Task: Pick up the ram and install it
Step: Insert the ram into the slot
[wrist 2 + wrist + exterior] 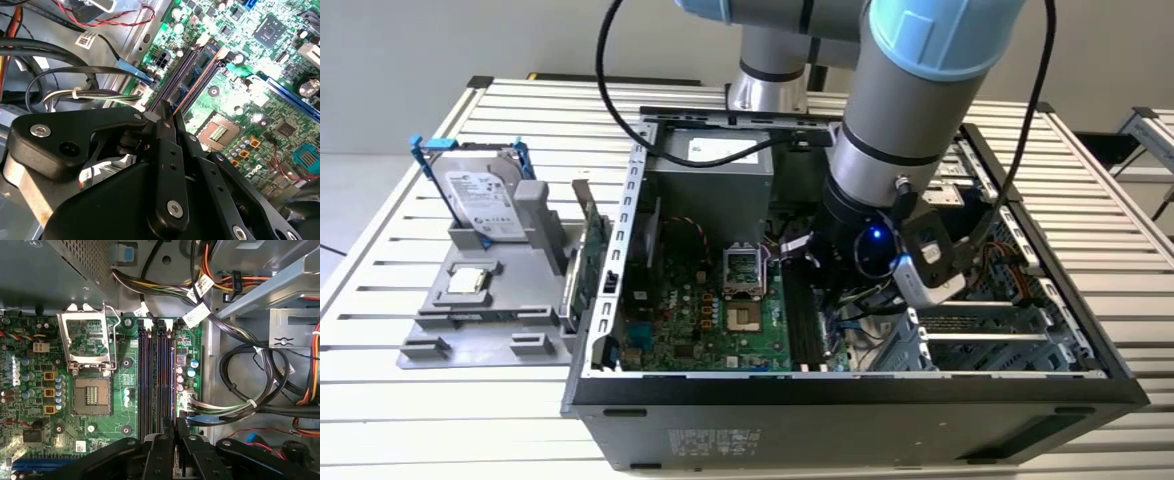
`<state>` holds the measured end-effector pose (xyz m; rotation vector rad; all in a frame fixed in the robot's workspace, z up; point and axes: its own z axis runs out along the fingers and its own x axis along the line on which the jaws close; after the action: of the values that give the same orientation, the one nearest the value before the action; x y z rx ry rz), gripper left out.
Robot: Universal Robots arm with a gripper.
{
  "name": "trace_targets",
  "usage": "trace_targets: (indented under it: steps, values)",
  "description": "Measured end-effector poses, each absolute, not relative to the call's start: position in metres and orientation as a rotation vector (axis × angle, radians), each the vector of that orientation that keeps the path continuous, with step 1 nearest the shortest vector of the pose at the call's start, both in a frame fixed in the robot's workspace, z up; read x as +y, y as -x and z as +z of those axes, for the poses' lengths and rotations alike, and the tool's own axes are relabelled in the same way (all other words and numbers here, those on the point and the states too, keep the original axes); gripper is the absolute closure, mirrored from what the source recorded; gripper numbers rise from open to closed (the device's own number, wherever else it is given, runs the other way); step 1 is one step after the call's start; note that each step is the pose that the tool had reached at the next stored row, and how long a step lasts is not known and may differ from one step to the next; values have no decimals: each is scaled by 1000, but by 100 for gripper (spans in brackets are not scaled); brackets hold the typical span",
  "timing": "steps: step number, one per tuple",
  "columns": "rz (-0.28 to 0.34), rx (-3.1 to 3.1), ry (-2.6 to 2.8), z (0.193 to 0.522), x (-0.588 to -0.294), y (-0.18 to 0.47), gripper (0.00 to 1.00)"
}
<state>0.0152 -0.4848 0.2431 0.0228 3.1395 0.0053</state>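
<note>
My gripper [170, 112] is down inside the open computer case [854, 385], over the memory slots [145, 380] of the green motherboard [720, 320]. In both wrist views its black fingers [161, 440] stand close together, shut on the ram [197, 82]. The ram shows edge-on as a thin reddish line [173, 380] running out from the fingertips along the slot nearest the cables. Whether it touches the slot I cannot tell. In the exterior view the arm's wrist [867, 240] hides the gripper.
Bundled cables [240, 390] lie close beside the slots. The empty processor socket [92, 395] sits on the other side. Outside the case, at the exterior view's left, a grey holder [480, 310] carries a hard drive in a blue frame [480, 195]. A green board [591, 250] stands upright.
</note>
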Motion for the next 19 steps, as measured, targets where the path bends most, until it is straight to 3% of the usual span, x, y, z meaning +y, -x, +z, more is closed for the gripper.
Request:
trace_targets:
  steps: [19]
  values:
    - [10,3139,-28,227,-479,-14,100]
